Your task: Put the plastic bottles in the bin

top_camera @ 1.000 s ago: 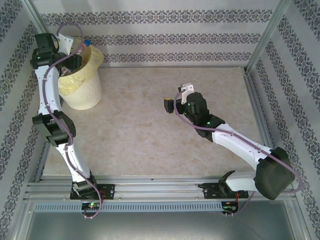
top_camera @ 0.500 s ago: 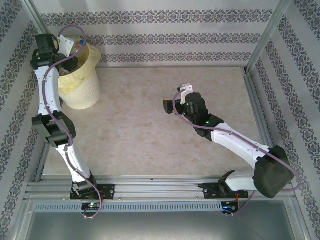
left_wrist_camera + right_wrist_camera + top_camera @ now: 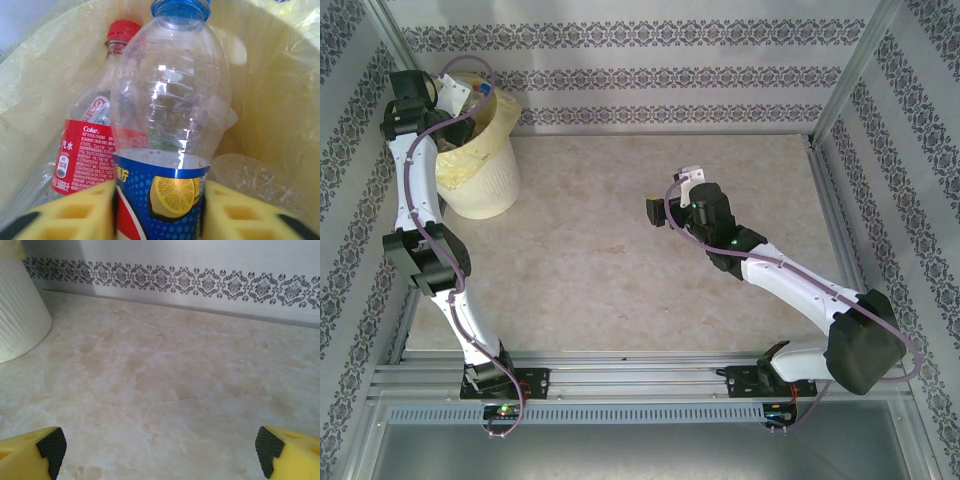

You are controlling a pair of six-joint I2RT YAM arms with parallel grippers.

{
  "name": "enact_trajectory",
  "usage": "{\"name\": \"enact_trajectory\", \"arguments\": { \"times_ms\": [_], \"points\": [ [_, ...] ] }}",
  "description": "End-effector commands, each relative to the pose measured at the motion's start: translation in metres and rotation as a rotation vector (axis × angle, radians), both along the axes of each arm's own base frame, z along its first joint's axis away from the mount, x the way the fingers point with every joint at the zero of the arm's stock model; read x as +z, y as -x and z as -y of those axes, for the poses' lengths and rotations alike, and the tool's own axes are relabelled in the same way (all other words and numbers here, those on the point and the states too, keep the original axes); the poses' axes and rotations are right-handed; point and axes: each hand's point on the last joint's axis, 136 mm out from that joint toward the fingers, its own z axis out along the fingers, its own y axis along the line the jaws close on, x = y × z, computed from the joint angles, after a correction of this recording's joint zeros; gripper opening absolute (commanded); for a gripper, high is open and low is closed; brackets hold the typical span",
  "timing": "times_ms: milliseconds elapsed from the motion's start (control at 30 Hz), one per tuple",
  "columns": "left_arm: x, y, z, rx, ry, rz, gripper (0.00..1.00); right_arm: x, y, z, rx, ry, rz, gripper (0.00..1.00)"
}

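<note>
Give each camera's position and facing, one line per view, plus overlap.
Top external: above and behind, looking down at the table; both arms, left gripper over the bin.
Left wrist: looks into the bin's bag; its fingers clamp a blue-label bottle beside a Coke bottle.
Right wrist: low, facing the far wall; open right gripper.
Shared: top and right wrist both show the bin.

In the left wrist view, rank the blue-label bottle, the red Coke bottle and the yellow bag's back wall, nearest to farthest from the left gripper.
1. Blue-label bottle: centre, between the left gripper jaws.
2. Red Coke bottle: just behind, to the left.
3. Yellow bag's back wall: behind both, upper right.
</note>
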Motion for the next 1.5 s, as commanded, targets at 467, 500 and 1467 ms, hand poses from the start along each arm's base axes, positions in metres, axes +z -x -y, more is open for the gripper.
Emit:
{"name": "enact_trajectory", "arguments": {
  "times_ms": [467,500,1467],
  "points": [
    [0.125,0.055,0.032,0.241,0.431,0.272,1.00,0.045,0.005,0.024,-0.031,0.019,0.138,0.98],
    [0.132,0.059,0.042,0.239,0.482,0.309,1.00,0.046,0.006,0.030,-0.042,0.026,0.148,0.98],
    [-0.147,0.156,0.096,0.513,0.511,0.246,1.00,-0.123,0.031,0.264,-0.568,0.080,-0.075,0.98]
  ]
}}
